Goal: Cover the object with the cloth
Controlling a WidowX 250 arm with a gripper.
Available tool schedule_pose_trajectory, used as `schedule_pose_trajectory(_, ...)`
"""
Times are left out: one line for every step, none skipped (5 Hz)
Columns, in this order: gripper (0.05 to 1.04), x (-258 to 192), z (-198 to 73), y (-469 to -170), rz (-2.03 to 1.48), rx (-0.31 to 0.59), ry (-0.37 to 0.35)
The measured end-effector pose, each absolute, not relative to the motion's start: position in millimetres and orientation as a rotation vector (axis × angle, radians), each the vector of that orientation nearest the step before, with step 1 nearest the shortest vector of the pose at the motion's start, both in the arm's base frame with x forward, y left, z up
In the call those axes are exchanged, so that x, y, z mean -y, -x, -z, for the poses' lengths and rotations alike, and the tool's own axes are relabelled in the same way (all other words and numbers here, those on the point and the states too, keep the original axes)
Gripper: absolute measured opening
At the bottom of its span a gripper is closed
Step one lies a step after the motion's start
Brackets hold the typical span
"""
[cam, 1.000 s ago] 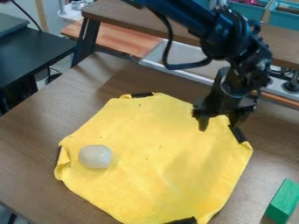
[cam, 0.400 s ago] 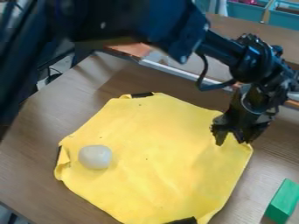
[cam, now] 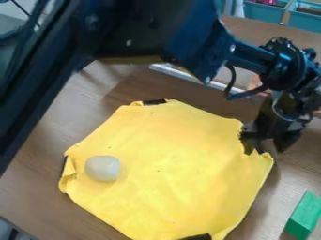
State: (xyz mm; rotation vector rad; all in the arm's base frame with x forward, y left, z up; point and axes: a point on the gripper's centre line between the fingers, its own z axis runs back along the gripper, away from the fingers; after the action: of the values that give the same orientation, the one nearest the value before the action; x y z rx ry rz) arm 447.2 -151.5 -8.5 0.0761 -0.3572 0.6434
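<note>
Yellow cloth lies spread on the brown table, mostly flat, with black patches at its blunted corners and the left corner folded. These corners point up, left, right and down in the view; it shows no clear long axis. Whitish rounded object rests on its left part. Gripper, fingers spread, is at the right corner.

Brown wood-grain tabletop underneath, softly shadowed at eleven o'clock; pale metal rail at twelve; wooden shelf, teal bins at one.
</note>
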Motion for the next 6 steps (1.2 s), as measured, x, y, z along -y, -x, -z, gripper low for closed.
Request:
schedule_pose_trajectory(0.999,151.6,15.8,-448.5,-0.648,0.35,-0.087)
schedule_pose_trajectory(0.953,152.2,19.2,-450.3,-0.651,0.348,-0.089)
schedule_pose_trajectory(0.671,150.5,19.2,-450.2,-0.666,0.352,-0.098)
schedule_pose_trajectory(0.373,148.9,24.3,-445.7,-0.645,0.342,-0.106)
schedule_pose_trajectory(0.165,142.2,20.7,-432.8,-0.636,0.324,-0.094)
schedule_pose_trajectory(0.065,128.5,-7.8,-422.4,-0.653,0.362,-0.04)
